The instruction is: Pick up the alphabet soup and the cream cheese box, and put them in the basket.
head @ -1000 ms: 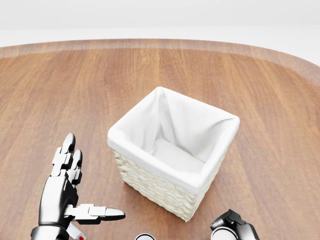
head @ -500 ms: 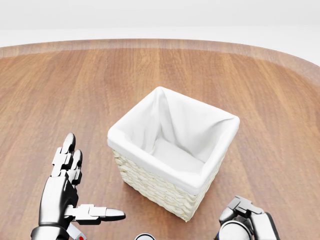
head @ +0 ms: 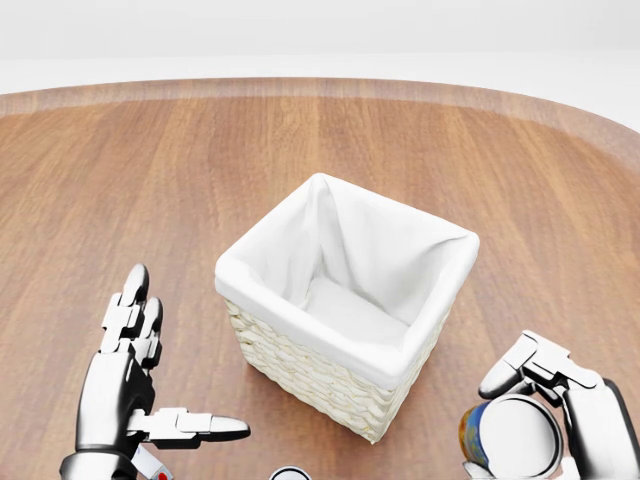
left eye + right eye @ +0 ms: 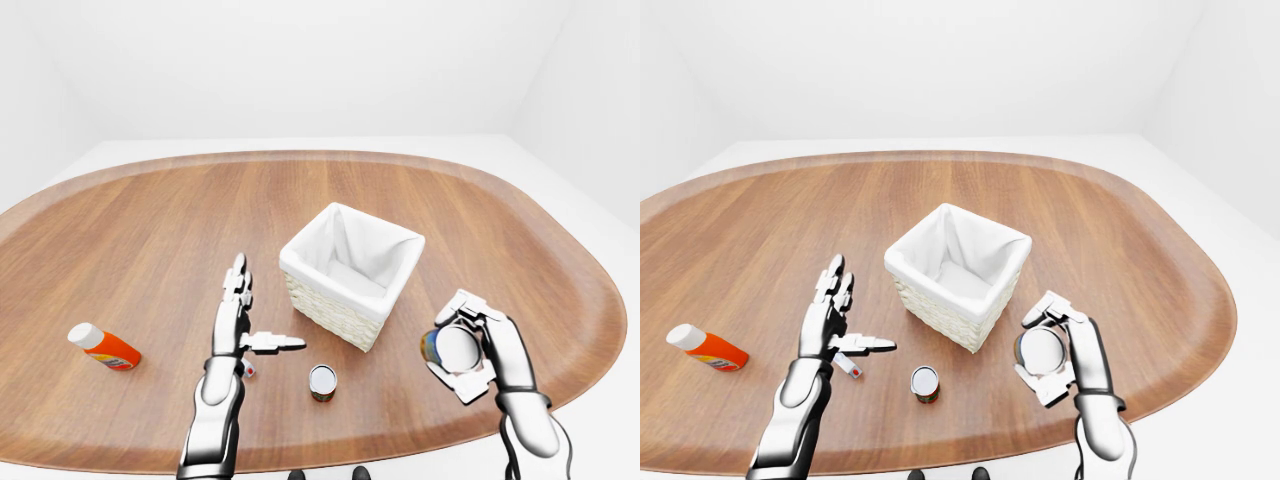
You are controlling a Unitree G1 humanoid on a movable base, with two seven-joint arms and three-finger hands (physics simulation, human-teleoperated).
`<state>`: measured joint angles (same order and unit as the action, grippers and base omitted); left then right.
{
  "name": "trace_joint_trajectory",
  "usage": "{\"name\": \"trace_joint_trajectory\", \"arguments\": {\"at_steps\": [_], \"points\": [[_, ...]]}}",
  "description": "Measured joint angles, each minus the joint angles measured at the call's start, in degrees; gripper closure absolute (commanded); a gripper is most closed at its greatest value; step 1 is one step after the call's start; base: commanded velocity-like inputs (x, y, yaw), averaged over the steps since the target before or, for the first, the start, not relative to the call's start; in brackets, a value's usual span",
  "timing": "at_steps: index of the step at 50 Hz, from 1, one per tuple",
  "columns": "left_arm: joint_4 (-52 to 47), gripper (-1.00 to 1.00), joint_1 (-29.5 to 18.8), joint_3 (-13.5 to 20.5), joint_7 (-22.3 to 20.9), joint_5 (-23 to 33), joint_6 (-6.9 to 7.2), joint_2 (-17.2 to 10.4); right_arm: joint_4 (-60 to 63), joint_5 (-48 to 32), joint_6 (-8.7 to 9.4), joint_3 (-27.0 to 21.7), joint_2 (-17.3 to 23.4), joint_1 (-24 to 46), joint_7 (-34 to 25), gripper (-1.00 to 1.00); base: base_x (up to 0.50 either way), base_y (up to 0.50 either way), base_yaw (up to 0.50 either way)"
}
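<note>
**Holding the soup can beside the basket**

Left-eye view: your right hand [image 4: 468,345] has its 3 fingers wrapped round the alphabet soup [image 4: 452,348], lifted off the desk [image 4: 150,230] with its silver end turned toward the camera, at the lower right of the basket [image 4: 350,272]. Your left hand [image 4: 240,325] hangs spread, holding nothing, left of the basket. 1 small can [image 4: 322,381] stands upright on the desk between your hands, and an orange bottle [image 4: 103,346] lies on its side far left.

Head view: the white-lined wicker basket fills the middle, with only the lining visible inside. The soup can shows at the bottom right corner, apart from the basket's wall.

Right-eye view: a small white and red object [image 4: 848,366], too small to identify, lies just under your left thumb.
</note>
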<state>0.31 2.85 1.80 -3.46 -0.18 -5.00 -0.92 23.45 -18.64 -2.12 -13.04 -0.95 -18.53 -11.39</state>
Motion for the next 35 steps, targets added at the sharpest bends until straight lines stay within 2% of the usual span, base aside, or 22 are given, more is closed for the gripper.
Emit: {"name": "trace_joint_trajectory", "arguments": {"at_steps": [8,13,25,35], "points": [[-0.47,-1.0,0.18,-0.09,0.15,0.11,0.0,0.06,8.18,0.2,3.75,-2.37,-1.12,0.13,-2.9,1.0,0.0,0.0,0.0],[-0.66,-1.0,0.23,-0.12,0.2,0.14,0.0,0.07,13.75,0.02,6.99,-3.63,-1.58,0.92,-4.66,1.0,0.0,0.0,0.0],[-0.9,-1.0,0.48,-0.16,0.25,0.24,0.0,0.09,24.86,-0.04,7.12,-5.68,-1.57,3.86,-7.79,1.0,0.0,0.0,0.0],[-0.92,-1.0,0.55,-0.14,0.18,0.24,0.0,0.08,29.81,-1.49,7.12,-3.37,0.22,8.39,-8.17,1.0,0.0,0.0,0.0]]}}
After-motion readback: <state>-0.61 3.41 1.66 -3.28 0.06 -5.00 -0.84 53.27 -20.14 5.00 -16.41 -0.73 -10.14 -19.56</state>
